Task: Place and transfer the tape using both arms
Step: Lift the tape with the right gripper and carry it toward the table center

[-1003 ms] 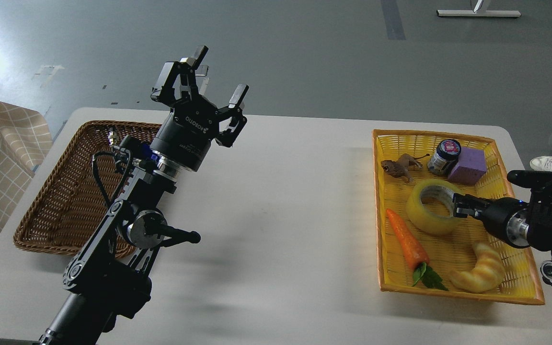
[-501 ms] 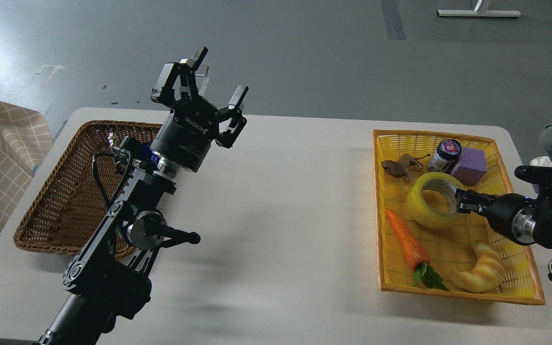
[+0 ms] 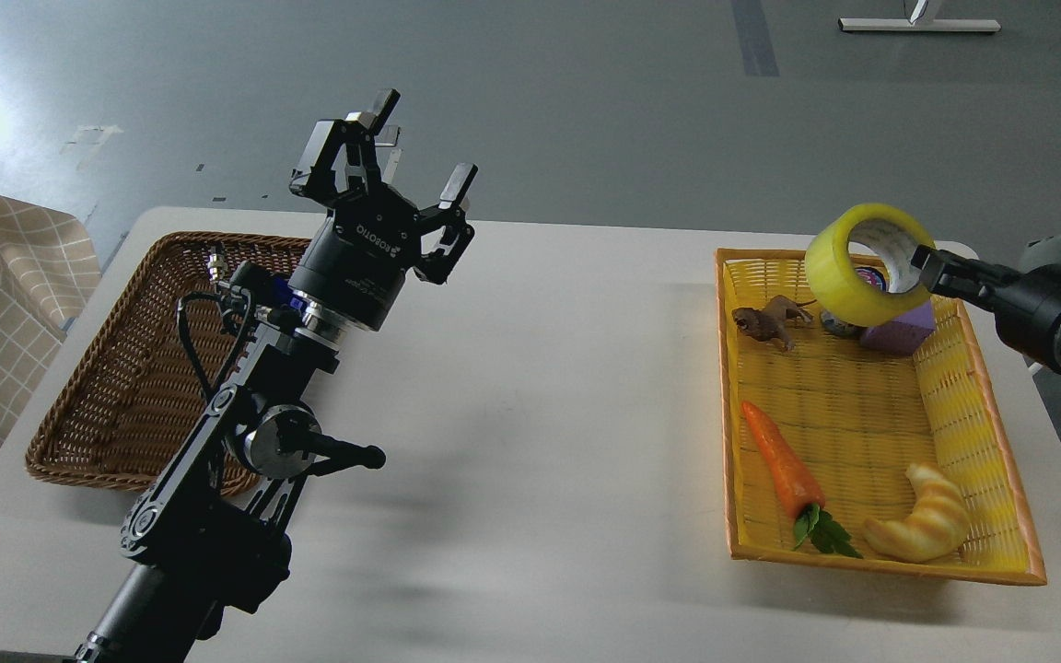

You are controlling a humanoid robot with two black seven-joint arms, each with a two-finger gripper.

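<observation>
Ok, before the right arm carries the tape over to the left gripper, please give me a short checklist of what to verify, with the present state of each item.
1. Right gripper is shut on the tape, pinching its wall: ok.
2. Tape is lifted above the yellow basket, not touching its floor: ok.
3. Tape is free of the toy lion and the purple block below it: cannot tell, it overlaps them in this view.
4. Left gripper is open, fingers pointing up, ready to receive: ok.
5. Bare table lies between the two arms: ok.
6. Brown wicker basket has room for the tape: ok.
</observation>
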